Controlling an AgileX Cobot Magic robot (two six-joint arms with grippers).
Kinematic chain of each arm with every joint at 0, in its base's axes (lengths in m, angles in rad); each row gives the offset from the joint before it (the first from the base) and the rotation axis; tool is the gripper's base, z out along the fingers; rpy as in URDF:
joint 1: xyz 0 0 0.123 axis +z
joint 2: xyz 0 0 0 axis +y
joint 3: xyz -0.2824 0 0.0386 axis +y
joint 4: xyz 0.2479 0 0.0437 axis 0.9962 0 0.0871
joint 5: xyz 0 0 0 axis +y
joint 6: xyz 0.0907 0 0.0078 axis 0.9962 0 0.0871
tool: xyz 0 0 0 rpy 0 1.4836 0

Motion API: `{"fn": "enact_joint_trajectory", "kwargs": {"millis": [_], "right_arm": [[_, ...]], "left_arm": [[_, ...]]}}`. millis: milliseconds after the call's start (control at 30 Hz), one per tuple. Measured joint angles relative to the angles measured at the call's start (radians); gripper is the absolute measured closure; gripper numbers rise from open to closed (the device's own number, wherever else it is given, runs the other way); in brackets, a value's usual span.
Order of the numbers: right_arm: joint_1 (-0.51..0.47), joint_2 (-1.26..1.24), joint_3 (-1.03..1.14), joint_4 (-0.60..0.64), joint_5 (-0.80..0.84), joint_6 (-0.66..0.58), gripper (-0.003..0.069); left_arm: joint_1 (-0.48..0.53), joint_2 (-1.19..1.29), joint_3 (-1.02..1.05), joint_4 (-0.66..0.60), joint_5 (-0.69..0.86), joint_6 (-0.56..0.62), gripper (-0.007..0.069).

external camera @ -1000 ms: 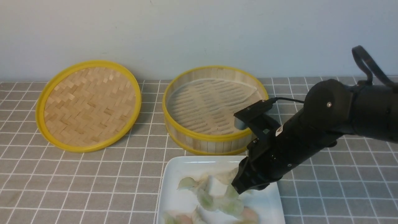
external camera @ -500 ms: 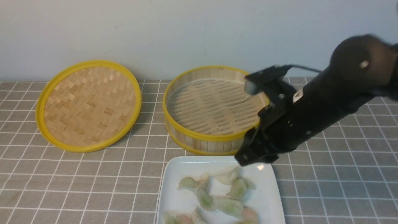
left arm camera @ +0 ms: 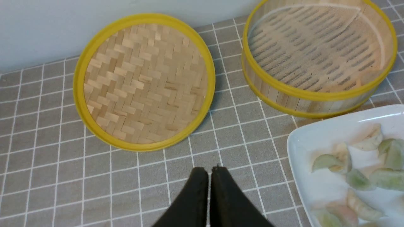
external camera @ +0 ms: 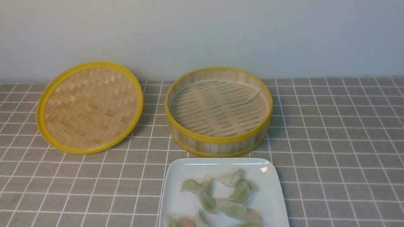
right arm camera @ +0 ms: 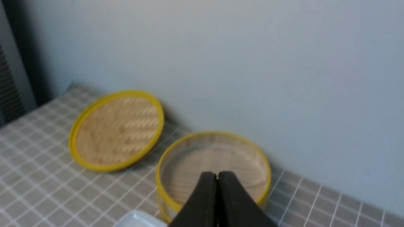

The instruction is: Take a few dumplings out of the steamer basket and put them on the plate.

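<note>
Both claws, left (left arm camera: 210, 171) and right (right arm camera: 217, 177), are closed on nothing; keep them clear of the dumplings (external camera: 231, 207) beyond the steamer basket's (external camera: 217, 138) near side.

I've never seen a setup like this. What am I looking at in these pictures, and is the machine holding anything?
This is a robot with two arms, each ending in a pinching gripper. One picture comes from a camera between the arms, looking forward; neither arm shows there. The other two come from cameras on the wrists, so each shows its own gripper: the left gripper and the right gripper. On a checked cloth are a woven lid, a steamer basket with nothing but a liner inside, and a white plate with dumplings on it. Both grippers are shut, with nothing visible between their tips.
</note>
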Motion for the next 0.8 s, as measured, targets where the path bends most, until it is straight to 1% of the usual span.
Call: {"fn": "enact_joint_trajectory", "kwargs": {"millis": [33, 100, 167, 200, 233, 300, 333, 400, 467, 600, 800], "right_arm": [[-0.001, -0.118, 0.080, -0.028, -0.065, 0.032, 0.0672], [-0.001, -0.268, 0.193, -0.087, -0.157, 0.101, 0.0672], [-0.001, -0.329, 0.245, -0.121, -0.197, 0.143, 0.0672], [-0.001, -0.395, 0.313, -0.174, -0.242, 0.214, 0.0672], [-0.001, -0.435, 0.366, -0.207, -0.273, 0.254, 0.0672], [-0.001, -0.472, 0.442, -0.257, -0.320, 0.331, 0.0672], [-0.001, -0.474, 0.449, -0.261, -0.320, 0.338, 0.0672], [-0.001, -0.478, 0.514, -0.291, -0.370, 0.412, 0.0672], [-0.001, -0.478, 0.540, -0.295, -0.403, 0.465, 0.0672], [-0.001, -0.478, 0.545, -0.299, -0.432, 0.506, 0.0672], [-0.001, -0.479, 0.545, -0.300, -0.437, 0.516, 0.0672]], "left_arm": [[0.000, 0.000, 0.000, -0.001, -0.012, 0.000, 0.0629], [0.000, 0.000, 0.000, -0.003, -0.039, 0.000, 0.0629], [0.000, 0.000, 0.000, -0.004, -0.050, 0.001, 0.0629], [0.000, 0.000, 0.000, -0.011, -0.065, 0.002, 0.0629], [0.000, 0.000, 0.000, -0.016, -0.072, 0.004, 0.0629], [0.000, 0.000, 0.000, -0.020, -0.081, 0.007, 0.0629], [0.000, 0.000, 0.000, -0.019, -0.083, 0.006, 0.0629], [0.000, 0.000, 0.000, -0.019, -0.085, 0.007, 0.0629], [0.000, -0.006, 0.001, -0.022, -0.085, 0.009, 0.0629], [0.000, -0.051, 0.030, -0.022, -0.091, 0.015, 0.0629], [0.000, -0.282, 0.201, -0.025, -0.128, 0.011, 0.0629]]}}
